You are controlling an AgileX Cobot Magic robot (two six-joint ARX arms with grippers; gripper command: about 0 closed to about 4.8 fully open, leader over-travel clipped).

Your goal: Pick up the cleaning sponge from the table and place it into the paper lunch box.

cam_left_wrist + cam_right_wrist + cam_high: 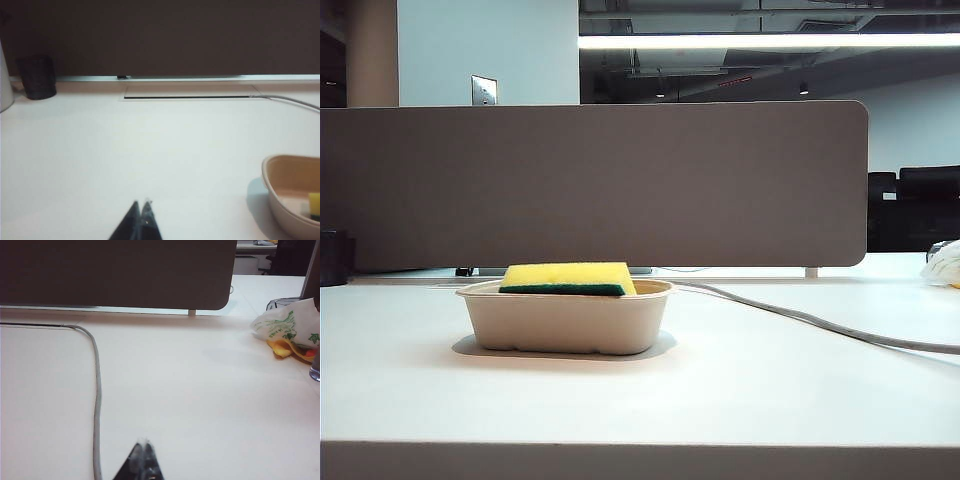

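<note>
The cleaning sponge (568, 278), yellow foam over a dark green layer, lies in the beige paper lunch box (565, 318) on the white table (740, 390), its top above the rim. No arm shows in the exterior view. The left wrist view catches the lunch box (290, 185) with a corner of the sponge (314, 204) inside. My left gripper (141, 204) is shut and empty over bare table, well apart from the box. Over the table beside a grey cable, my right gripper (144, 443) is also shut and holds nothing.
A grey-brown divider panel (600, 185) runs along the table's back. The grey cable (820, 325) trails from the box area to the right, seen too as the cable (97, 390). A dark cup (37, 76) stands at the back left. A printed bag (290, 330) lies far right.
</note>
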